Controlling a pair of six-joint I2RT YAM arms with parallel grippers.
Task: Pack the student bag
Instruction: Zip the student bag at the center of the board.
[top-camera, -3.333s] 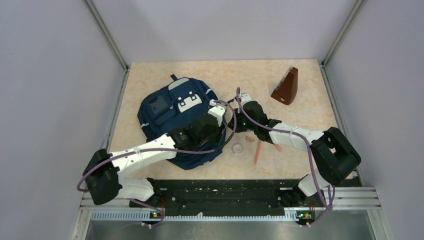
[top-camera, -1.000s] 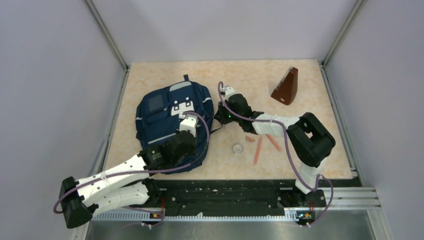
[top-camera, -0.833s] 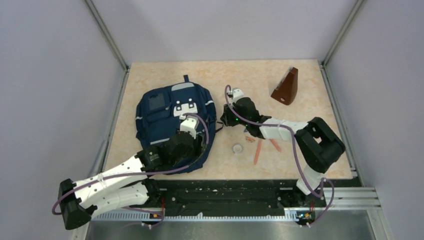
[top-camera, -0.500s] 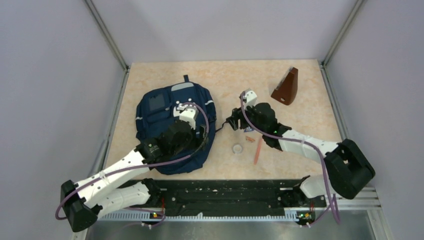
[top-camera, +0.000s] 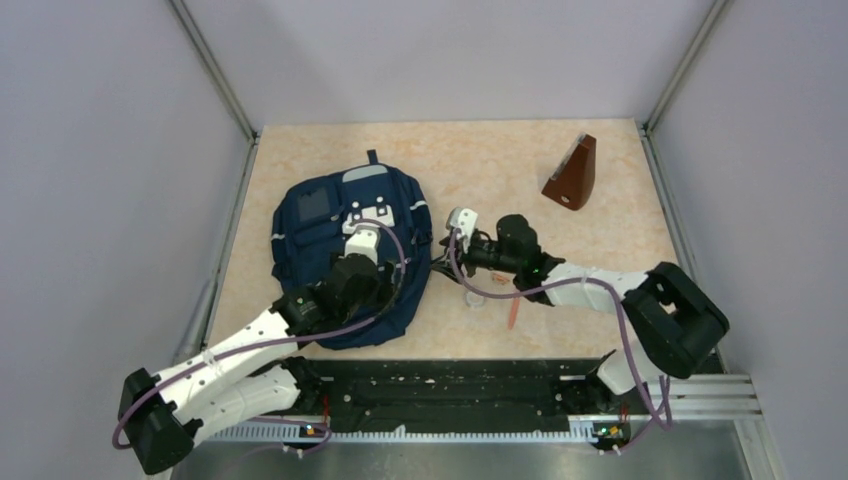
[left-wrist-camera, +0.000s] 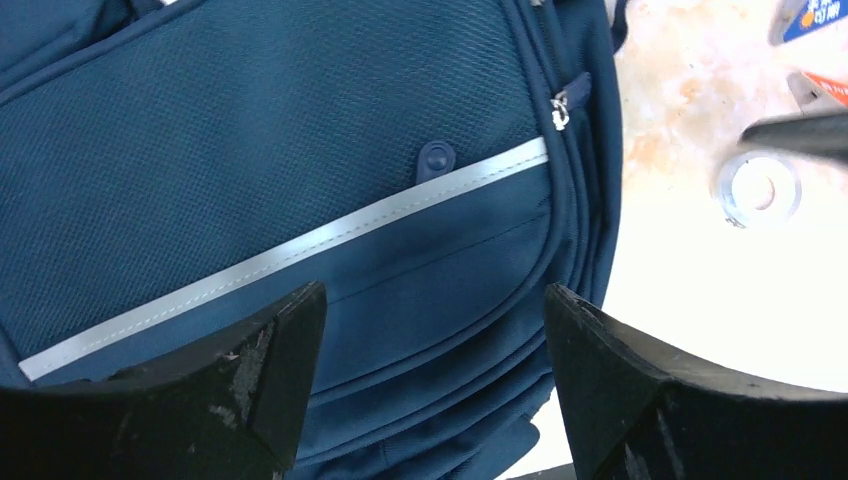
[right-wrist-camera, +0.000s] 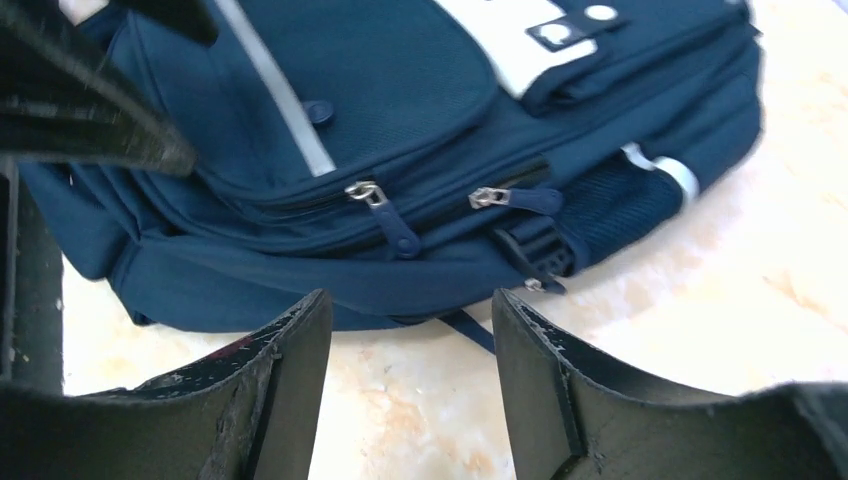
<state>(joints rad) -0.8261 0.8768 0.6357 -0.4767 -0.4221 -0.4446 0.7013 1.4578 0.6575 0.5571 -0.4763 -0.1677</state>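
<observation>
Top external: student bag (top-camera: 345, 240) lies flat, front face up, on the tabletop (top-camera: 520, 150), with the left arm over its near half.

Left tool (left-wrist-camera: 432, 295) hangs above the bag's front pocket, jaws spread, nothing between them. Right tool (right-wrist-camera: 410, 300) sits just off the bag's right edge, low and aimed at its side, also spread and empty.

My read: the step is getting the bag open, nothing packed yet.
- The two zipper pulls (right-wrist-camera: 365, 190) on the bag's right side are the target. Pinch a fabric tab, not the metal slider.
- Pull along the zip line, not up, or the whole bag drags.
- Left tool should press down on the bag as an anchor while the right one pulls.

Every zip I can see on the bag looks shut, so the inside can't be seen.

Loose to the bag's right: tape ring (left-wrist-camera: 758, 190) near, orange stick (top-camera: 515, 308) beyond it, brown wedge (top-camera: 572, 175) well apart.
</observation>
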